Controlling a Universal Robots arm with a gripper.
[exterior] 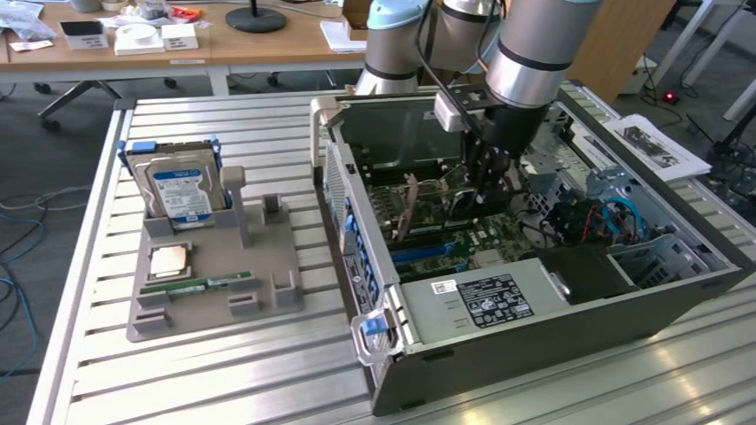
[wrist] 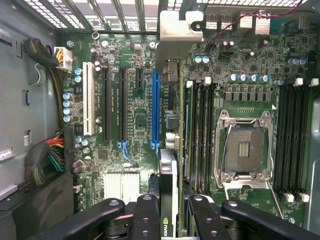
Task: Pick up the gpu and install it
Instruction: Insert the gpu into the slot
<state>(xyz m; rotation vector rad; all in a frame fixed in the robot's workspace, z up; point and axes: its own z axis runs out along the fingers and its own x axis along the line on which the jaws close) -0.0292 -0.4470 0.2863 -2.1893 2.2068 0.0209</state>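
The black two-fingered gripper [wrist: 172,212] pinches the thin, flat gpu card [wrist: 168,172] edge-on between its fingers. The card's silver bracket [wrist: 177,30] is ahead of the gripper and a long blue slot [wrist: 156,107] lies just beside. Light, stiff and probably fragile, so best held by the bare board edges

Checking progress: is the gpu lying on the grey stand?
No, the gripper holds the gpu above the motherboard.

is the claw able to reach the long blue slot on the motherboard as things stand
Probably yes: the claw, shut on the gpu, hangs inside the open case just beside the blue slot, nothing seems between.
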